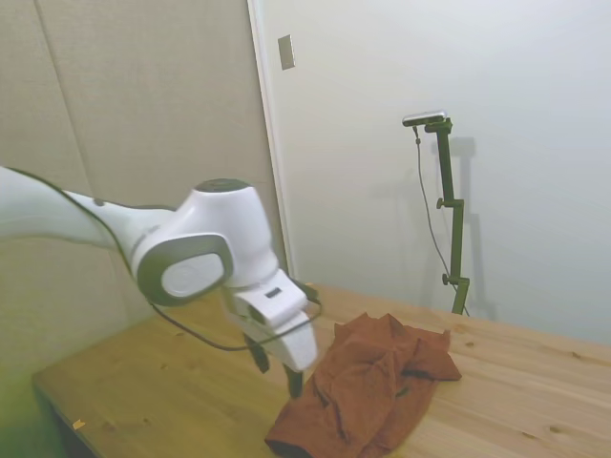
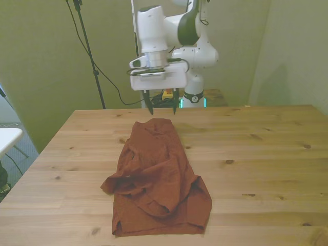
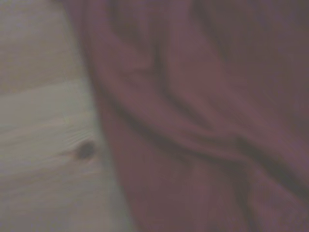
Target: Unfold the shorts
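The rust-brown shorts (image 2: 156, 177) lie crumpled and folded over on the wooden table, toward the front view's left of middle. In the side view the shorts (image 1: 368, 386) show a small dark trim mark in their folds. My gripper (image 2: 163, 108) hangs open just above the far end of the shorts, with nothing between its fingers. From the side, the gripper (image 1: 277, 367) sits close beside the near edge of the fabric. The wrist view is blurred and filled with folds of the shorts (image 3: 203, 116) next to bare wood.
The wooden table (image 2: 266, 154) stretches wide to the front view's right of the shorts. A wood knot (image 3: 86, 150) shows beside the fabric in the wrist view. A white object's edge (image 2: 7, 137) sits off the table at the front view's left.
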Tool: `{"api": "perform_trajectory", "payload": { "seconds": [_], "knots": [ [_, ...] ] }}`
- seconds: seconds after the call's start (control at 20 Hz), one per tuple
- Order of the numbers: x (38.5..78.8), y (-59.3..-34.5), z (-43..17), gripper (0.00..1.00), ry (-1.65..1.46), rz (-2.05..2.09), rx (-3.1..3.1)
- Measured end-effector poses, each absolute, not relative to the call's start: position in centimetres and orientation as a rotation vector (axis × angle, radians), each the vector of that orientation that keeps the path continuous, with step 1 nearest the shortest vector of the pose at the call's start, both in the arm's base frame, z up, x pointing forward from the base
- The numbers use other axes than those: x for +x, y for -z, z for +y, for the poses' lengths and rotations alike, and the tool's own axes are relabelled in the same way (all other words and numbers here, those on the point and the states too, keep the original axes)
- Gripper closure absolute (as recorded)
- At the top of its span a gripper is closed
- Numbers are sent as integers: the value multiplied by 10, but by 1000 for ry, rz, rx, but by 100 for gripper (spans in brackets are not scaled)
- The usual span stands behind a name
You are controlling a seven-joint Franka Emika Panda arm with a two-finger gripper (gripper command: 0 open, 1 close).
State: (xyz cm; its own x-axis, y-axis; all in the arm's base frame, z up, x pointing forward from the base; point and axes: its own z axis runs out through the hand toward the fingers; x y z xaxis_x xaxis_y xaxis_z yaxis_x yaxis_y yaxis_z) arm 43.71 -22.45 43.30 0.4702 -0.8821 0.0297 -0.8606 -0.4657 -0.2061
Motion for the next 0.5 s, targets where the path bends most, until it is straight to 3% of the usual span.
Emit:
{"api": "perform_trajectory", "payload": {
  "seconds": [0.25,0.5],
  "knots": [
    [467,-401,-277,0,123,1584,-2494],
    [450,-394,-313,0,34,1586,-2406]
  ]
}}
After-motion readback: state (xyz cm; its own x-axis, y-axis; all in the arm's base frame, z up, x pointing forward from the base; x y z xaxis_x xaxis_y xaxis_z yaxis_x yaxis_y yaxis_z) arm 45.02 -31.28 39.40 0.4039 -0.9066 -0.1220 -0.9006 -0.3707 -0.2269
